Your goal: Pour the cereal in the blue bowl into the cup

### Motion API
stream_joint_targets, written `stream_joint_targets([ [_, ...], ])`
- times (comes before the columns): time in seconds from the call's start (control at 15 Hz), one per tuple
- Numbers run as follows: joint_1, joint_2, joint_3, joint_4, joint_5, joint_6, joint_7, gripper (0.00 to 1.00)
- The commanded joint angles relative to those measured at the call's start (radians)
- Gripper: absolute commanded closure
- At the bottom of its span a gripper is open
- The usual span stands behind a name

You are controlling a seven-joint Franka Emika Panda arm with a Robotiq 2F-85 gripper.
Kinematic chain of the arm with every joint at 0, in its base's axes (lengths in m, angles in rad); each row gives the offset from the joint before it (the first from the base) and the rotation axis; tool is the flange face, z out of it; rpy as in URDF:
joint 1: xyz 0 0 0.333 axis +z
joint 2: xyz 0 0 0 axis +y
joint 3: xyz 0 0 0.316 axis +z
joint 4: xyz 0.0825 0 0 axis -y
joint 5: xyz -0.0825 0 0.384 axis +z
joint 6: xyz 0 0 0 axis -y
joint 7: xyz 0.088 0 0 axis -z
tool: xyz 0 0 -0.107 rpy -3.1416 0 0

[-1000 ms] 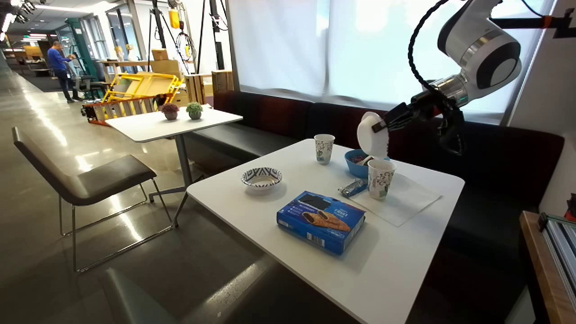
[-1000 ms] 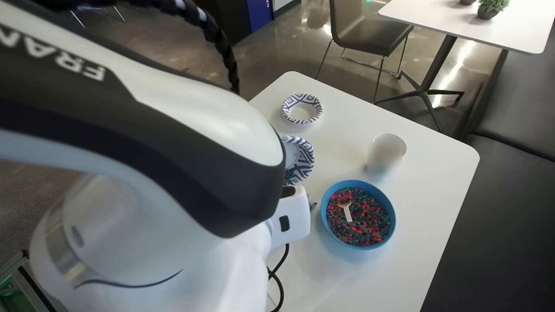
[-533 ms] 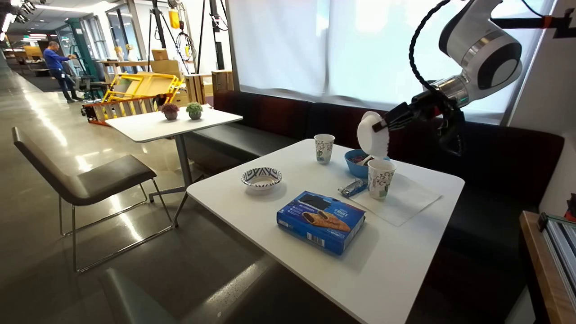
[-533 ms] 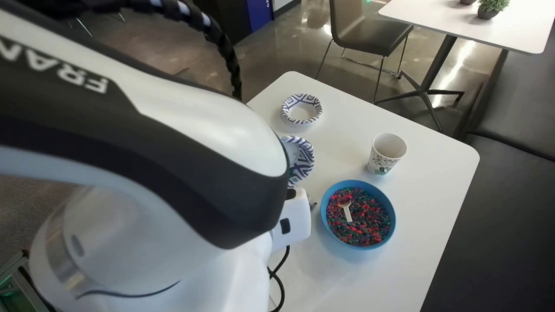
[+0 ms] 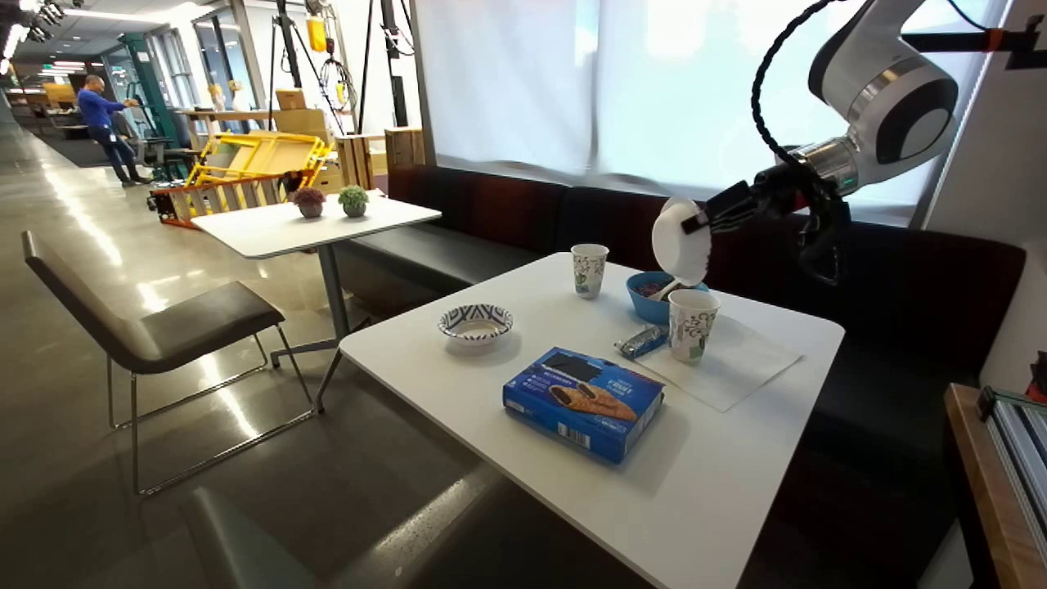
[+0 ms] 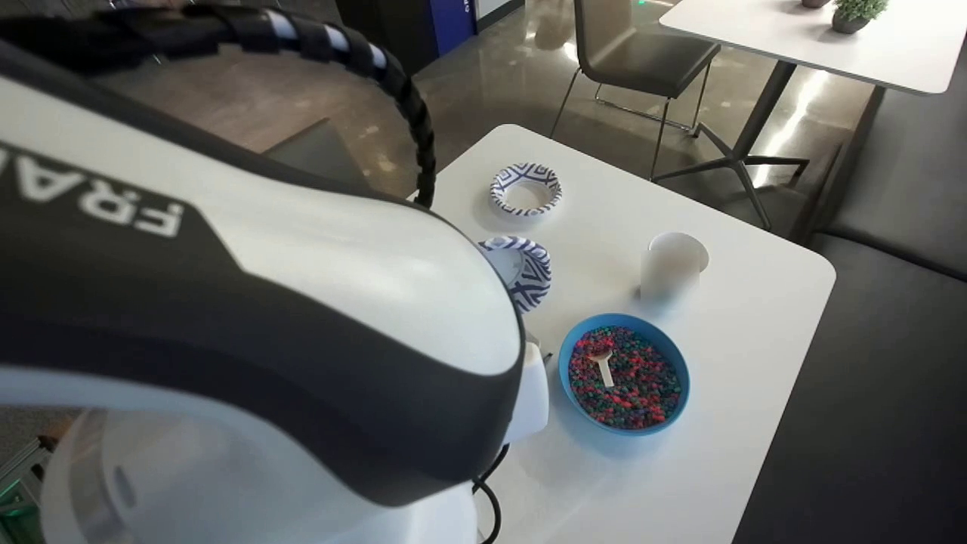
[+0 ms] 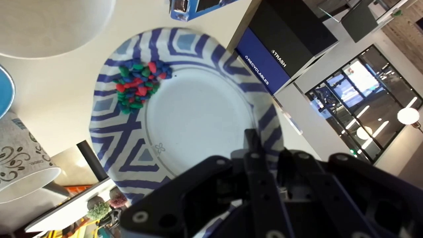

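Note:
My gripper (image 7: 264,148) is shut on the rim of a white paper bowl (image 7: 198,122) with a dark blue pattern. It holds this bowl steeply tilted above the near cup (image 5: 692,331), its underside (image 5: 677,245) showing in an exterior view. Colourful cereal (image 7: 140,84) is heaped against the bowl's wall on the near cup's side. A pale round opening, seemingly the near cup (image 7: 49,26), shows in the wrist view; its contents cannot be told. The blue bowl (image 5: 649,309) stands on the table behind, full of the same cereal (image 6: 627,378) with a small spoon in it.
A far cup (image 5: 589,274) stands beyond the blue bowl. Another patterned bowl (image 5: 476,327) is on the white table. A blue box (image 5: 585,401) lies in front, with a wrapped bar (image 5: 642,341) and a paper sheet (image 5: 744,368) by the near cup.
The gripper and held bowl have moved slightly up and to the right in an exterior view. The arm has shifted too and hides more of the held bowl, including its cereal.

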Motion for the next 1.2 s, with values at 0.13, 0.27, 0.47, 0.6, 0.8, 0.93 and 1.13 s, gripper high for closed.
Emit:
stream_joint_targets([
  [0.13, -0.018, 0.024, -0.014, -0.006, 0.007, -0.072, -0.050, 0.99],
  [0.27, -0.020, 0.029, -0.016, -0.006, 0.013, -0.082, -0.062, 0.99],
  [0.47, -0.026, 0.036, -0.021, -0.005, 0.014, -0.100, -0.076, 0.99],
  [0.6, -0.027, 0.039, -0.024, -0.005, 0.015, -0.102, -0.082, 0.99],
  [0.8, -0.031, 0.042, -0.026, -0.005, 0.014, -0.109, -0.088, 0.99],
  [0.93, -0.033, 0.043, -0.029, -0.007, 0.007, -0.129, -0.101, 0.99],
  [1.13, -0.032, 0.048, -0.030, -0.006, 0.006, -0.138, -0.107, 0.99],
])
